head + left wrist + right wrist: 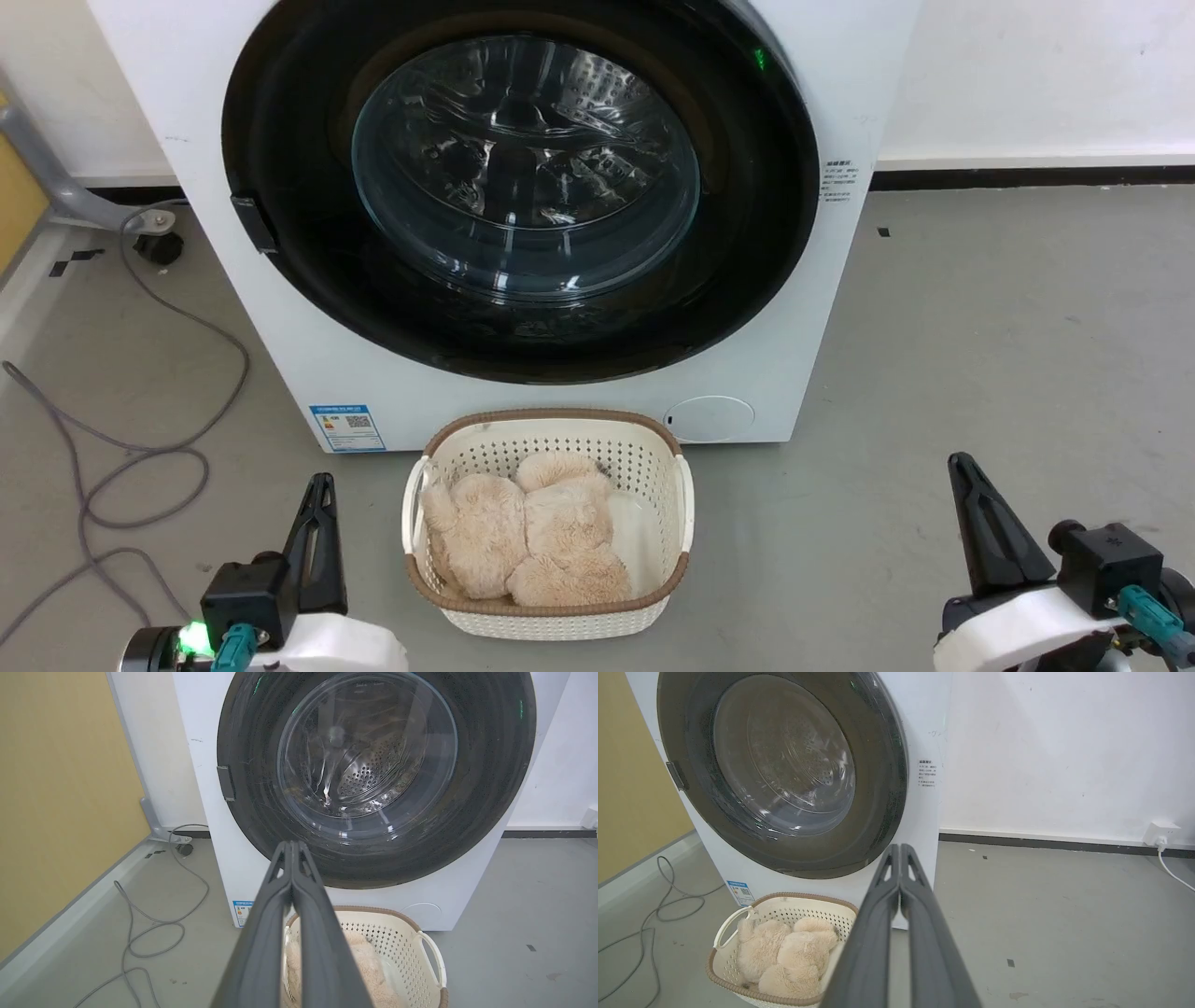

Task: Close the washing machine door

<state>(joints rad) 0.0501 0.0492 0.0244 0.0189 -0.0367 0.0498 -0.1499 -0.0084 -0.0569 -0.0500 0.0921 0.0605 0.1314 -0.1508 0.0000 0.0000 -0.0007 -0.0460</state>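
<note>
In my head view, the washing machine door (523, 187) fills the upper middle, its wide black rim lying flat against the white front of the washing machine (280, 355), with the drum's holes showing through the glass bowl. My left gripper (320, 485) sits low at the left and my right gripper (962, 467) low at the right. Both point up toward the machine, and both are well apart from the door and touch nothing. Between them on the grey floor stands a cream laundry basket (551, 415) with a fluffy beige toy (532, 541) inside, just in front of the machine. A grey cable (140, 448) loops across the floor at the left. In my left wrist view, my left gripper (292, 844) has its two fingers pressed together with nothing between them. The tips line up with the door's (373, 765) lower rim, with open space between them and it, and the door sits ahead and a little to the right. The basket (397, 933) lies beneath and to the right of my fingers. In my right wrist view, my right gripper (900, 847) is likewise pressed together and empty. The door (784, 765) lies ahead to the upper left, seated against the machine's front. The basket (803, 900) is at the lower left, beside my fingers.
</note>
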